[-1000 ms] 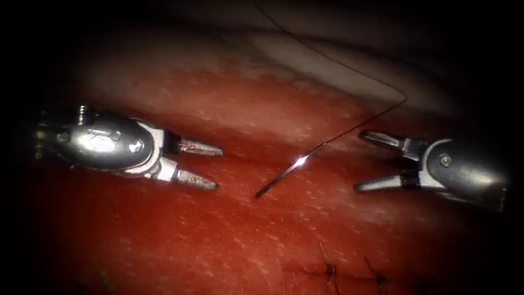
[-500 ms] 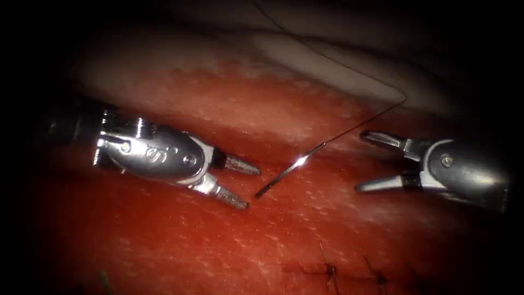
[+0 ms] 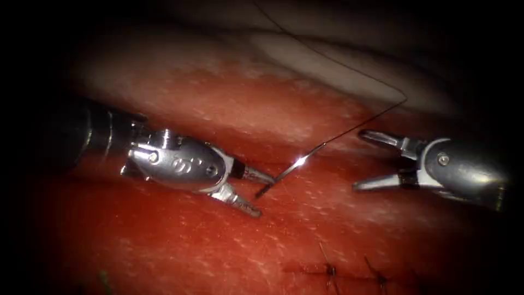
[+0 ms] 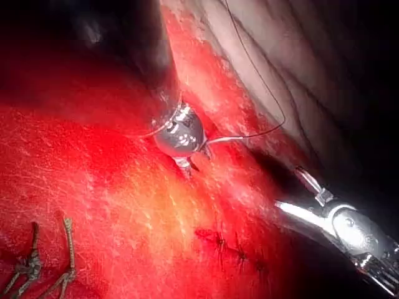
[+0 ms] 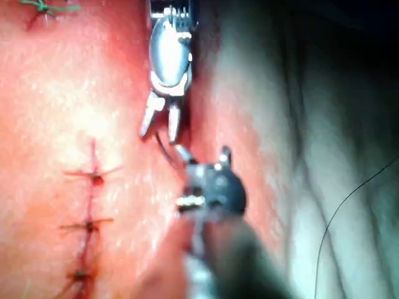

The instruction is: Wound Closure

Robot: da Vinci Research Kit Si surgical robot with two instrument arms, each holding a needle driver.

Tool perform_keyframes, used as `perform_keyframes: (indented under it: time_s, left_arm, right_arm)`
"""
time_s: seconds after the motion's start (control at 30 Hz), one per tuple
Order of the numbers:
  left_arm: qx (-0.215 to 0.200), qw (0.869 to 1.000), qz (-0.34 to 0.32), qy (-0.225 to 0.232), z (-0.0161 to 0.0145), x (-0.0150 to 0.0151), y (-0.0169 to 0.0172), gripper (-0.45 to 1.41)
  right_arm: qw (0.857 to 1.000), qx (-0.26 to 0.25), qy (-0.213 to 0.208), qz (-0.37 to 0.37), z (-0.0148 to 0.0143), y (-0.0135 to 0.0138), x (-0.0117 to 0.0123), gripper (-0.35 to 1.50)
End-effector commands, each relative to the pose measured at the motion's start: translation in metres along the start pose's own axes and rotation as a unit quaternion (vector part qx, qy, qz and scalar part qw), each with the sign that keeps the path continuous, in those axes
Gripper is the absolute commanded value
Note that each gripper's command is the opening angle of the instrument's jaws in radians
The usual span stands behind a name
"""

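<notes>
The left gripper (image 3: 261, 192) has moved in from the left over the last second and now sits with its jaws spread on either side of the needle's (image 3: 289, 169) lower tip, the upper jaw just touching or nearly touching the steel; from this angle it is hard to say whether there is real contact. It grips nothing. In the left wrist view the same gripper (image 4: 194, 161) shows as a bright rounded body with the needle (image 4: 224, 139) running off from it as a thin pale line.

The needle lies on the surface of the tissue (image 3: 229, 246), slanting from its lower tip near the left gripper up toward the right, where the thread (image 3: 360, 123) leaves its back end. The needle has not shifted since the earlier pictures. Its lower tip seems to rest on the tissue rather than in it. The thread climbs to a sharp bend near the far edge of the tissue, then runs back across the pale skin.

The right gripper (image 3: 364, 161) stands well to the right of the needle, jaws spread wide and empty, in the same place as before.

Toward the near edge of the tissue lies the cut (image 3: 349, 270), already closed by dark stitches (image 3: 329, 270).
</notes>
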Motion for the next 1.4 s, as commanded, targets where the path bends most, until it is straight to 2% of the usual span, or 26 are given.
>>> perform_keyframes:
  time_s: [0.03, 0.1, 0.17, 0.2, 0.37, 0.43, 0.57, 0.6, 0.63, 0.7, 0.8, 0.83, 0.9, 0.97, 1.0, 1.03, 1.07, 1.1, 1.13, 1.2, 1.23, 1.27, 1.3, 1.33, 1.4]
  left_arm:
    - [0.000, 1.000, 0.000, 0.000, 0.0011, -0.0004, -0.0001, 0.57]
    - [0.000, 1.000, 0.002, -0.001, 0.0016, -0.0006, -0.0003, 0.54]
    - [0.000, 1.000, 0.003, -0.002, 0.0018, -0.0007, -0.0003, 0.43]
    - [-0.001, 1.000, 0.004, -0.001, 0.0018, -0.0009, -0.0002, 0.14]
    - [0.022, 1.000, -0.011, -0.004, 0.0009, -0.0012, 0.0004, -0.35]
    - [0.031, 0.999, -0.026, 0.006, 0.0006, -0.0013, 0.0003, -0.35]
    - [0.101, 0.993, -0.043, 0.047, -0.0016, -0.0015, -0.0007, -0.35]
    - [0.117, 0.991, -0.038, 0.047, -0.0021, -0.0016, -0.0006, -0.35]
    - [0.131, 0.990, -0.021, 0.040, -0.0028, -0.0017, -0.0003, -0.35]
    - [0.134, 0.990, -0.013, 0.036, -0.0031, -0.0017, 0.0000, -0.35]
    - [0.154, 0.988, 0.015, 0.020, -0.0041, -0.0017, 0.0018, -0.35]
    - [0.166, 0.986, 0.027, 0.014, -0.0045, -0.0017, 0.0028, -0.35]
    - [0.190, 0.980, 0.052, 0.001, -0.0051, -0.0016, 0.0043, -0.35]
    - [0.214, 0.974, 0.079, -0.013, -0.0055, -0.0015, 0.0053, -0.35]
    - [0.238, 0.966, 0.099, -0.021, -0.0059, -0.0015, 0.0060, -0.35]
    - [0.249, 0.963, 0.106, -0.021, -0.0060, -0.0015, 0.0063, -0.35]
    - [0.249, 0.963, 0.106, -0.021, -0.0060, -0.0015, 0.0063, -0.35]
    - [0.270, 0.955, 0.120, -0.021, -0.0063, -0.0016, 0.0066, -0.35]
    - [0.285, 0.950, 0.127, -0.021, -0.0064, -0.0016, 0.0068, -0.35]
    - [0.305, 0.943, 0.133, -0.022, -0.0066, -0.0017, 0.0070, -0.35]
    - [0.331, 0.934, 0.136, -0.023, -0.0067, -0.0015, 0.0071, -0.35]
    - [0.331, 0.934, 0.136, -0.023, -0.0067, -0.0015, 0.0071, -0.35]
    - [0.339, 0.930, 0.139, -0.020, -0.0068, -0.0014, 0.0071, -0.35]
    - [0.353, 0.924, 0.144, -0.017, -0.0071, -0.0009, 0.0071, -0.35]
    - [0.364, 0.919, 0.150, -0.012, -0.0074, 0.0000, 0.0072, -0.35]
  right_arm:
    - [1.000, 0.000, 0.002, -0.001, 0.0010, 0.0002, 0.0002, 0.76]
    - [1.000, 0.000, 0.002, -0.001, 0.0010, 0.0002, 0.0002, 0.76]
    - [1.000, 0.000, 0.002, -0.001, 0.0010, 0.0002, 0.0002, 0.76]
    - [1.000, 0.000, 0.002, -0.001, 0.0010, 0.0002, 0.0002, 0.76]
    - [1.000, 0.000, 0.002, -0.001, 0.0010, 0.0001, 0.0002, 0.76]
    - [1.000, 0.000, 0.002, -0.001, 0.0010, 0.0001, 0.0002, 0.76]
    - [1.000, -0.005, 0.000, 0.014, 0.0011, 0.0001, 0.0003, 0.76]
    - [1.000, -0.005, -0.001, 0.020, 0.0012, 0.0000, 0.0003, 0.76]
    - [0.999, -0.008, 0.000, 0.049, 0.0012, -0.0002, 0.0002, 0.61]
    - [0.998, -0.013, -0.001, 0.057, 0.0012, -0.0004, 0.0000, 0.59]
    - [0.990, -0.039, 0.002, 0.137, 0.0016, -0.0007, -0.0004, 0.57]
    - [0.981, -0.052, 0.012, 0.184, 0.0019, -0.0006, -0.0002, 0.56]
    - [0.949, -0.075, 0.028, 0.304, 0.0027, -0.0008, 0.0003, 0.49]
    - [0.930, -0.087, 0.038, 0.354, 0.0033, -0.0009, 0.0007, 0.52]
    - [0.913, -0.099, 0.041, 0.393, 0.0040, -0.0012, 0.0011, 0.52]
    - [0.902, -0.104, 0.044, 0.416, 0.0043, -0.0013, 0.0013, 0.52]
    - [0.902, -0.104, 0.044, 0.416, 0.0043, -0.0013, 0.0013, 0.52]
    - [0.885, -0.111, 0.049, 0.449, 0.0048, -0.0015, 0.0016, 0.54]
    - [0.876, -0.116, 0.051, 0.465, 0.0051, -0.0016, 0.0017, 0.54]
    - [0.866, -0.123, 0.054, 0.482, 0.0054, -0.0018, 0.0019, 0.56]
    - [0.851, -0.127, 0.059, 0.506, 0.0058, -0.0020, 0.0021, 0.56]
    - [0.851, -0.127, 0.059, 0.506, 0.0058, -0.0020, 0.0021, 0.56]
    - [0.847, -0.127, 0.062, 0.513, 0.0059, -0.0021, 0.0021, 0.54]
    - [0.835, -0.128, 0.070, 0.531, 0.0063, -0.0022, 0.0023, 0.54]
    - [0.828, -0.134, 0.073, 0.539, 0.0074, -0.0026, 0.0028, 0.52]
